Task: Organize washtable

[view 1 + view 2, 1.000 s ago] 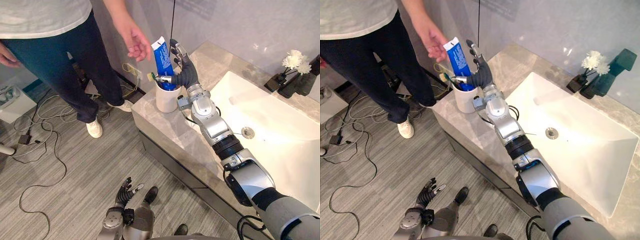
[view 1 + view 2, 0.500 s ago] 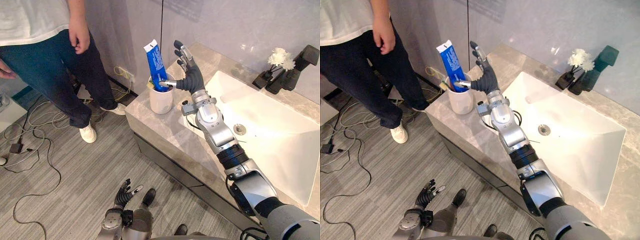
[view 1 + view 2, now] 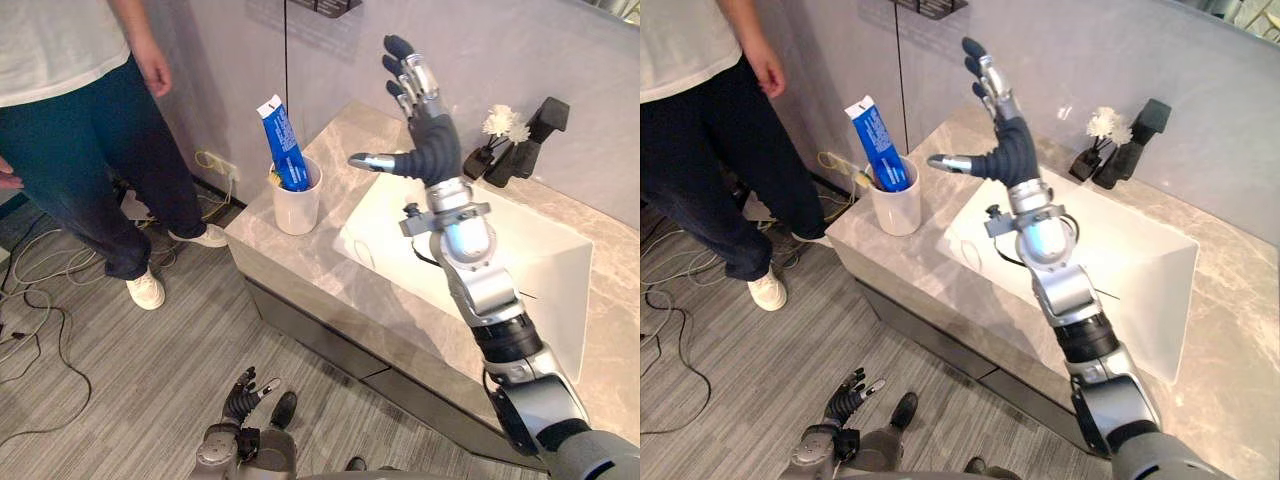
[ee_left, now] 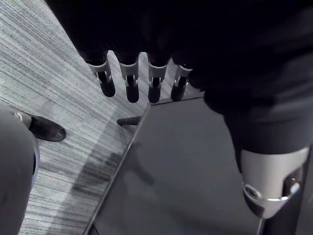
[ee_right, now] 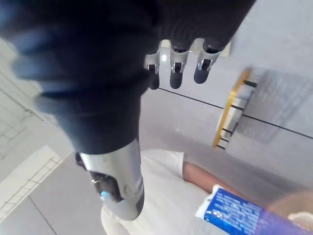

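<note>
The blue toothpaste tube (image 3: 282, 143) stands tilted in the white cup (image 3: 297, 205) at the left corner of the counter (image 3: 320, 262). The right hand (image 3: 425, 140) hangs above the left end of the sink (image 3: 545, 262), fingers spread, empty, well apart from the cup. A person (image 3: 70, 110) stands just past that corner; white flowers (image 3: 503, 123) sit at the back edge. The left hand (image 3: 238, 402) hangs low over the floor (image 3: 120, 380), fingers relaxed. The right wrist view adds a gold wall rack (image 5: 234, 108).

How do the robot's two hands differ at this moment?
The right hand is raised high above the counter, while the left hand hangs low near the floor. The right hand's fingers spread wide; the left hand's fingers are relaxed. Both are open and hold nothing.
</note>
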